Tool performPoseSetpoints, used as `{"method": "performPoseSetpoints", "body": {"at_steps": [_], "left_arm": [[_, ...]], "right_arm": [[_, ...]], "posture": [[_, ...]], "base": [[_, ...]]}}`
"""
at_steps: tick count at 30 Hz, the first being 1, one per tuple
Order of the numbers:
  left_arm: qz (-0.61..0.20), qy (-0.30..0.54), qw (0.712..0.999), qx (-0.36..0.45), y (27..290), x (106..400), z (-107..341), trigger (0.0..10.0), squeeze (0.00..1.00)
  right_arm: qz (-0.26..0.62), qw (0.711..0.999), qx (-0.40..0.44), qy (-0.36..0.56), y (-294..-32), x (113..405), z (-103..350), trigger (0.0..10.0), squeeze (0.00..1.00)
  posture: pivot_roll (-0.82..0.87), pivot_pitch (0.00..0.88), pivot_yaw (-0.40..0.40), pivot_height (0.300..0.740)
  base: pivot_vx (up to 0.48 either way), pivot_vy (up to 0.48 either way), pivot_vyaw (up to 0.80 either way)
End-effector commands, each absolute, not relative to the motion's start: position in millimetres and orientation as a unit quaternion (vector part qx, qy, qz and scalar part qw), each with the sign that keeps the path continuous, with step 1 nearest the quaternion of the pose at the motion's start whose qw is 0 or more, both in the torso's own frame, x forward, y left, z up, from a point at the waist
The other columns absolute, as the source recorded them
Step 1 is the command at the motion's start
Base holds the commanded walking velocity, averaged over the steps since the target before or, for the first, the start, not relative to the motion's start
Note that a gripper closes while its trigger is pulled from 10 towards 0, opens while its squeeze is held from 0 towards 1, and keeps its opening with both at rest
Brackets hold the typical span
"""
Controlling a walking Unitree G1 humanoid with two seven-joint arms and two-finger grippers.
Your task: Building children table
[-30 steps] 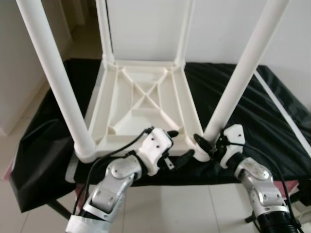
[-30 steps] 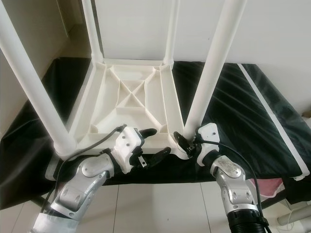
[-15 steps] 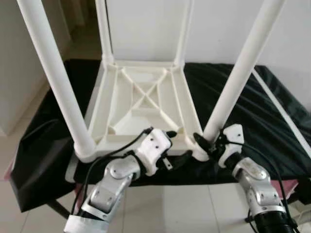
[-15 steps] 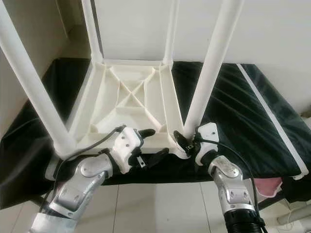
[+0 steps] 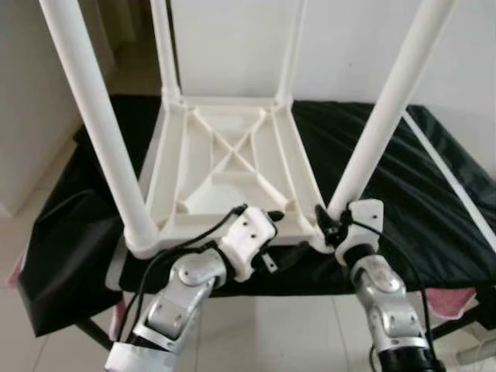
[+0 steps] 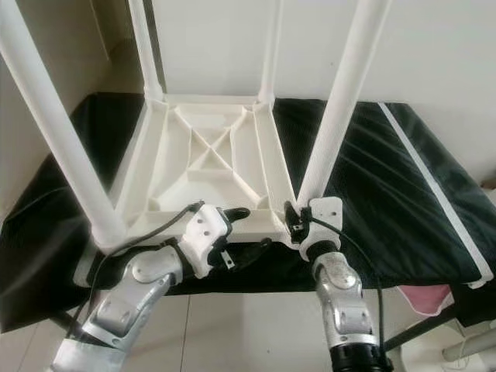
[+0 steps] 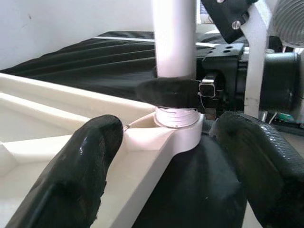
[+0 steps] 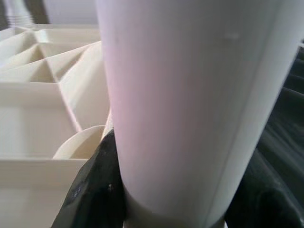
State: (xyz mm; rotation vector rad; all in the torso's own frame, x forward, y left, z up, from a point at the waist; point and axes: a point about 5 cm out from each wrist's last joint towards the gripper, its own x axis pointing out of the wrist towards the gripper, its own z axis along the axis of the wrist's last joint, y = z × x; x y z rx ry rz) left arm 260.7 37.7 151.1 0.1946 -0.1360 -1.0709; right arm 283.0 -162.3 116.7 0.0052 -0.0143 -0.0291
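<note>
A white plastic children's table (image 5: 225, 167) lies upside down on a black cloth, its legs pointing up. My right gripper (image 5: 325, 225) is shut on the base of the near right leg (image 5: 384, 124), where it meets the corner socket. In the right wrist view its black fingers (image 8: 95, 190) press both sides of that leg (image 8: 190, 109). My left gripper (image 5: 283, 235) stands open at the tabletop's near edge, just left of that corner. In the left wrist view its fingertips (image 7: 71, 175) straddle the white rim, facing the leg (image 7: 175, 38).
The black cloth (image 5: 418, 194) covers a low work table with tiled floor in front. A white strip (image 5: 442, 170) lies along the cloth's right side. The near left leg (image 5: 97, 124) rises close to my left arm. A wall stands behind.
My right arm has swung in to the left and its fingers have closed around the base of the near right leg. The left gripper has barely moved.
</note>
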Motion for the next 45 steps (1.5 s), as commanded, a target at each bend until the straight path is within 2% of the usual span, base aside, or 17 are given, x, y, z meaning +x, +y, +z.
{"method": "performPoseSetpoints", "body": {"at_steps": [1,9,16,17,18,19,27,31,34,35,38,40,42,45], "left_arm": [[-0.502,-0.07,0.857,0.095,34.9,263.2,151.4,10.0,0.0],[-0.502,-0.072,0.857,0.094,30.9,262.7,150.0,10.0,0.0],[-0.508,-0.073,0.853,0.094,28.4,262.3,150.0,10.0,0.0],[-0.509,-0.073,0.852,0.096,28.6,262.1,149.6,10.0,0.0],[-0.511,-0.074,0.851,0.097,28.7,262.0,149.4,10.0,0.0],[-0.511,-0.074,0.851,0.099,28.9,262.1,149.3,10.0,0.0],[-0.514,-0.073,0.848,0.106,31.6,261.6,148.3,10.0,0.0],[-0.521,-0.062,0.846,0.101,32.5,259.4,145.5,10.0,0.0],[-0.521,-0.062,0.845,0.101,32.3,259.2,145.4,10.0,0.0],[-0.521,-0.061,0.845,0.1,31.7,258.8,145.3,10.0,0.0],[-0.527,-0.056,0.843,0.095,30.9,257.8,144.8,10.0,0.0],[-0.538,-0.036,0.839,0.08,30.5,257.4,143.4,10.0,0.0],[-0.538,-0.036,0.839,0.08,30.5,257.4,143.4,10.0,0.0],[-0.547,-0.027,0.833,0.076,30.7,257.1,142.8,10.0,0.0]], "right_arm": [[-0.096,0.994,0.003,0.057,-172.5,272.5,91.5,10.0,0.0],[-0.119,0.99,0.03,0.069,-162.6,268.4,89.3,10.0,0.0],[-0.134,0.989,0.018,0.064,-164.2,265.4,94.1,10.0,0.0],[-0.133,0.989,0.014,0.06,-164.0,264.9,95.4,10.0,0.32],[-0.133,0.989,0.012,0.057,-163.8,264.7,96.3,10.0,0.32],[-0.129,0.99,0.013,0.054,-163.6,264.0,97.8,10.0,1.0],[-0.083,0.996,0.003,0.022,-165.9,258.0,108.3,10.0,1.0],[0.008,1.0,0.014,0.016,-176.7,252.4,112.0,10.0,1.0],[0.02,1.0,0.013,0.015,-177.4,252.2,112.8,10.0,1.0],[0.034,0.999,0.01,0.011,-179.4,252.4,114.1,10.0,0.0],[0.067,0.998,0.003,0.005,-183.2,254.3,117.1,10.0,0.0],[0.129,0.991,-0.018,-0.006,-187.6,259.6,123.4,10.0,0.0],[0.129,0.991,-0.018,-0.006,-187.6,259.6,123.4,10.0,0.0],[0.181,0.983,-0.027,-0.009,-188.1,267.4,127.8,10.0,0.0]], "posture": [[-0.02,0.011,-0.05,0.74],[-0.02,0.009,-0.054,0.74],[-0.03,0.015,-0.049,0.74],[-0.03,0.017,-0.048,0.74],[-0.03,0.018,-0.049,0.74],[-0.03,0.02,-0.048,0.74],[-0.03,0.024,-0.051,0.74],[-0.03,0.019,-0.046,0.74],[-0.03,0.019,-0.046,0.74],[-0.03,0.018,-0.046,0.74],[-0.03,0.015,-0.044,0.74],[-0.03,0.008,-0.041,0.74],[-0.03,0.008,-0.041,0.74],[-0.03,0.0,-0.039,0.74]], "base": [[0.0,0.0,0.0],[0.0,0.0,0.0],[0.0,0.0,0.0],[0.0,0.0,0.0],[0.0,0.0,0.0],[0.0,0.0,0.0],[0.0,0.0,0.0],[0.0,0.0,0.0],[0.0,0.0,0.0],[0.0,0.0,0.0],[0.0,0.0,0.0],[0.0,0.0,0.0],[0.0,0.0,0.0],[0.0,0.0,0.0]]}}
